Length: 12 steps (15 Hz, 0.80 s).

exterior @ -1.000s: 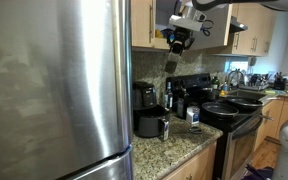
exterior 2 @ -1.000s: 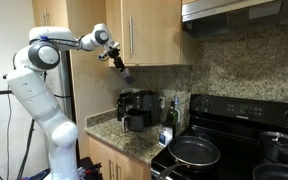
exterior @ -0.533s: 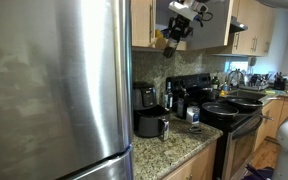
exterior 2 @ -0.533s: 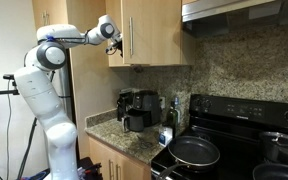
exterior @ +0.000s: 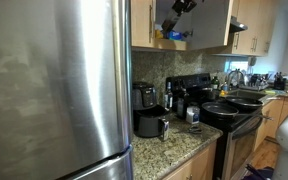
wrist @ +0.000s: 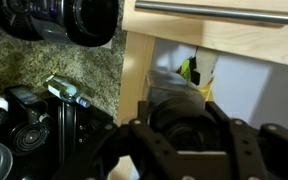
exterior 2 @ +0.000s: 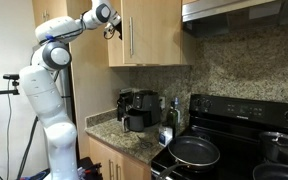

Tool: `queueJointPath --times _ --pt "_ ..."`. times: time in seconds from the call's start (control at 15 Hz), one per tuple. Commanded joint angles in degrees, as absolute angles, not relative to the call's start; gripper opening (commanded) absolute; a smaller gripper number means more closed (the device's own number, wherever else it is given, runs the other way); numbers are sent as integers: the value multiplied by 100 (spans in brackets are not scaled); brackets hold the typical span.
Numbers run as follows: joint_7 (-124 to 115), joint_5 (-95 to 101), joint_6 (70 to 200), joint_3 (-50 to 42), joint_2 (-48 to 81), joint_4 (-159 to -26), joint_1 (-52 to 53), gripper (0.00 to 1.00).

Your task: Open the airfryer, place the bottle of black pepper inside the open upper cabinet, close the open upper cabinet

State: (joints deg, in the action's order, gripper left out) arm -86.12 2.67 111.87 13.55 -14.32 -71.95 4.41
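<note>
Bottle of black pepper (wrist: 179, 112): dark, round-topped, seen end-on in the wrist view, pinched between the two fingers of the gripper (wrist: 181, 135), jaws part-closed on its sides. Held high, at the mouth of the upper cabinet (exterior: 202, 22), door swung open, white interior showing. Yellow and blue items (exterior: 170, 36) on the shelf just beside it; yellow pack (wrist: 198, 68) close ahead in the wrist view. In both exterior views the gripper (exterior 2: 112, 24) sits at the cabinet's (exterior 2: 154, 30) open front, arm raised. Below, on the granite counter (exterior: 174, 148), the airfryer (exterior: 144, 96), its black drawer basket (exterior: 150, 124) pulled forward. Stove with pans (exterior: 224, 107) beyond.
</note>
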Motion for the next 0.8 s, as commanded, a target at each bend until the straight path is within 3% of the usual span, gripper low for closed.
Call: queueJointPath --times 0.0,0.73 --pt "-8568 359 11286 1387 -1495 -7432 447 34" --pt "-9822 516 9864 1475 248 -4567 675 34"
